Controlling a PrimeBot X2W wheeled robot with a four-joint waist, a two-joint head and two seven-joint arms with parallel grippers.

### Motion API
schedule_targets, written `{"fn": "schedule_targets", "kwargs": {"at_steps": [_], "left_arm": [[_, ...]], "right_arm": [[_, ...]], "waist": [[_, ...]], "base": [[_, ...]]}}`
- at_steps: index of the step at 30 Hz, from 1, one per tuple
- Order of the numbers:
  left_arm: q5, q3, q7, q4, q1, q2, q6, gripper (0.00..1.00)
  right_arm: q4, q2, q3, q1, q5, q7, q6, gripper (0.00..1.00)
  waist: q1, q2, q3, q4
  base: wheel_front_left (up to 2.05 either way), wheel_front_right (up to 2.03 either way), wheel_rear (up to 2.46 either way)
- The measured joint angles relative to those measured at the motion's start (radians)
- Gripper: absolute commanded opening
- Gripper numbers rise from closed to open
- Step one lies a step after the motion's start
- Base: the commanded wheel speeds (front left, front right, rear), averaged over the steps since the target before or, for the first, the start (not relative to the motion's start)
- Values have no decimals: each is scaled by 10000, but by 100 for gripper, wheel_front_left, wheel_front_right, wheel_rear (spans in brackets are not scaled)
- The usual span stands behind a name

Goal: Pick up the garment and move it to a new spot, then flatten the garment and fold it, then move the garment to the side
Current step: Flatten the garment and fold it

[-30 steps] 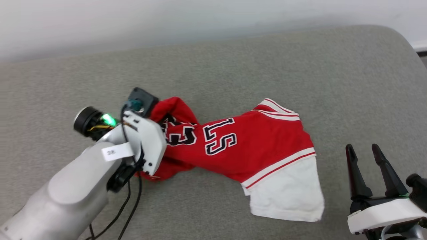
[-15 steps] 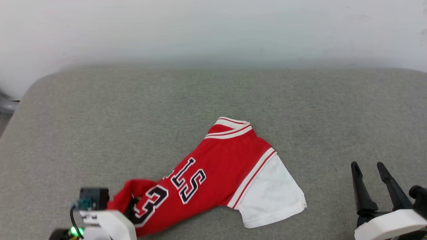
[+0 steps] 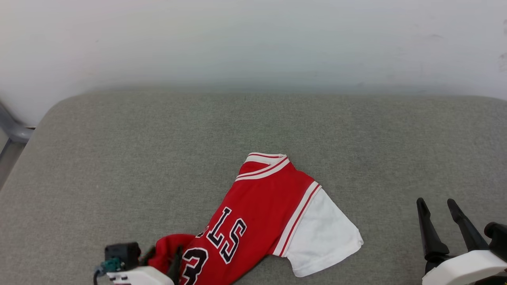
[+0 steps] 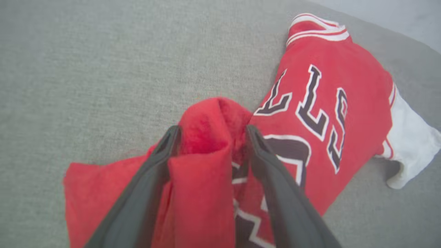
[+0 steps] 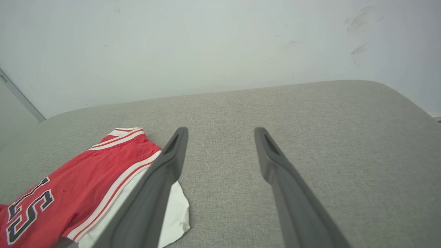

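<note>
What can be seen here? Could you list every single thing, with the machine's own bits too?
garment: one, bright red with a white sleeve, striped trim and black lettering; lying rumpled at the near middle of the padded surface.
padded surface: one, grey fabric; under everything, reaching back to the wall.
wall: one, white; behind the surface.
bar: one, grey; far left edge, beside the surface; too little shows to name it.
left gripper: one, two dark fingers, open; a bunched red fold of the garment sits between them.
right gripper: one, two dark fingers, open and empty; lower right, apart from the garment.
</note>
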Motion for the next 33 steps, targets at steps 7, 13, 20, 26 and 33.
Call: {"fn": "schedule_targets", "kwargs": {"at_steps": [7,13,20,26,33], "left_arm": [[1181,742,-1114,-288,-490,58,238,100],[2556,1730,-1200,-1229,-588,-157,514,100],[3649,2665,-1200,-2075,-127,-412,483,100],[4121,3028,-1202,-2366,-76,-640,228,100],[4464,3321,-1210,-2324,-105,-1112,-148,100]], "right_arm": [[31,-2,-105,15,31,144,0,100],[215,0,-328,16,81,669,0,100],[796,0,-228,39,-25,2750,0,100],[1087,-456,583,-450,107,4598,0,100],[1962,-1120,1871,-1612,485,5772,0,100]], "waist": [[0,0,-147,-143],[0,0,-112,-168],[1,0,140,-28],[1,0,548,322],[2,0,1075,807]], "base": [[0,0,0],[0,0,0],[0,0,0],[0,0,0],[0,0,0]]}}
